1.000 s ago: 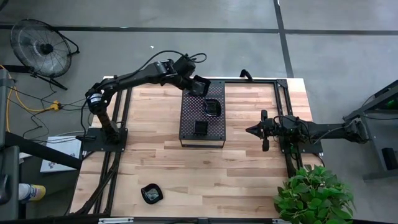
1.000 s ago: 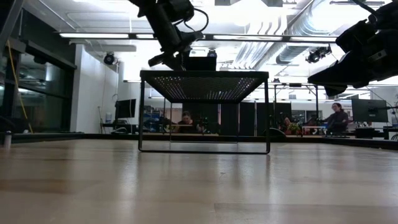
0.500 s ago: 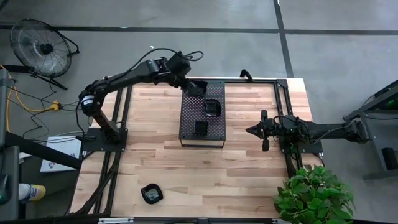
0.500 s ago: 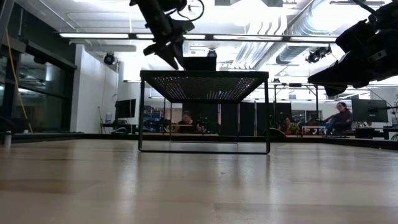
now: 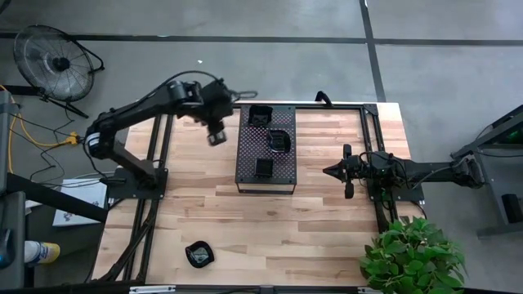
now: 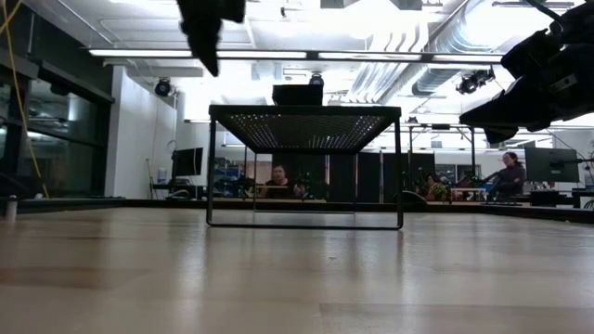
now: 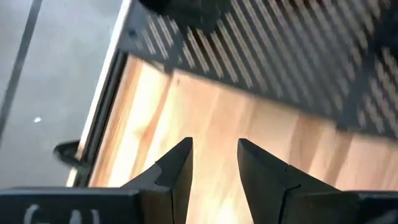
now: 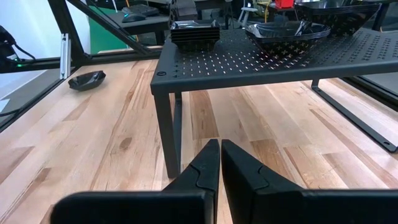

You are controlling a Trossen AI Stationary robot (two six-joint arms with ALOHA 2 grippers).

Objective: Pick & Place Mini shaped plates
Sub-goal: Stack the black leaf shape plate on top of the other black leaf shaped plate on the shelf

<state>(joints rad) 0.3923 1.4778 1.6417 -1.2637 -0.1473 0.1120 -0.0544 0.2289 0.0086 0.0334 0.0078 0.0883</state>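
Since a second ago, the left end effector point(image 5: 216, 135) has swung away from the far corner of the perforated tray point(image 5: 265, 149) and now hangs over bare table point(image 5: 327, 220) just off the tray's left edge. A square plate point(image 5: 259, 115) sits on that far corner where it was held before. In the left wrist view its jaws stand apart with nothing between them.

Going left to right: a fan point(image 5: 53, 57) stands on the floor off the table's far left. One loose wavy plate point(image 5: 198, 254) lies on the wood near the front edge, well apart from everything else. The tray holds three plates or small stacks: the square one at the far corner, a rounded plate point(image 5: 279, 140) in the middle and another square plate point(image 5: 263, 167) toward the near end. The right end effector point(image 5: 328, 171) waits just beside the tray's right edge, its fingers pressed together and empty. A potted plant point(image 5: 413, 257) fills the front right corner.

The step in hand looks like a return for the next plate, most likely the loose one at the front. To do it well, the left arm should lift clear of the tray before it travels, keep the jaws wide, come down straight over the plate's rim, and pinch one edge squarely, since the glossy surface could slip.
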